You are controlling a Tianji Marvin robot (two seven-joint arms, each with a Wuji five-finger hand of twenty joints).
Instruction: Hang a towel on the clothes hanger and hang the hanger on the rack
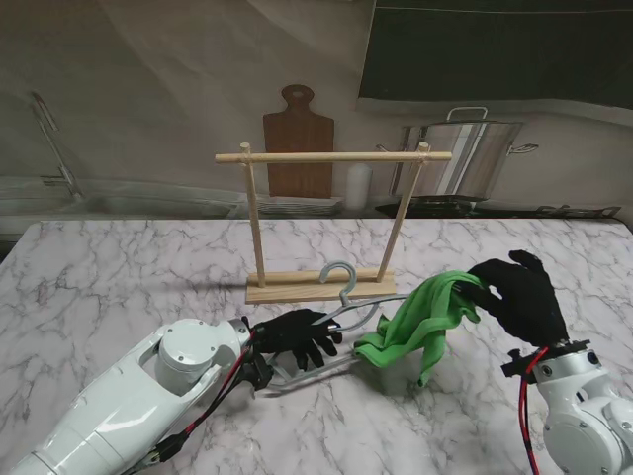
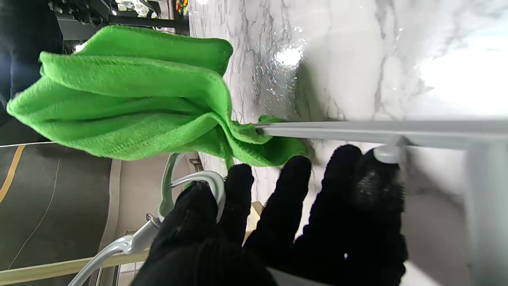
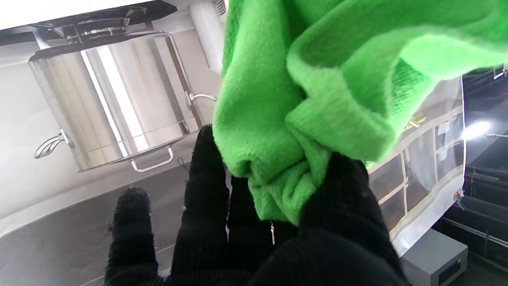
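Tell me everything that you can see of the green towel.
The green towel looks like soft terry cloth, crumpled into folds. The right hand pinches one end between its fingers and holds it up above the table. The other end hangs down and lies around the bar of the grey hanger, which the left hand holds. It is not yet spread over the hanger.

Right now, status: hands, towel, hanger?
Left robot hand shut on grey hanger, low over the table. Right robot hand shut on green towel, part draped over the hanger bar. Wooden rack bare, nothing blocking.
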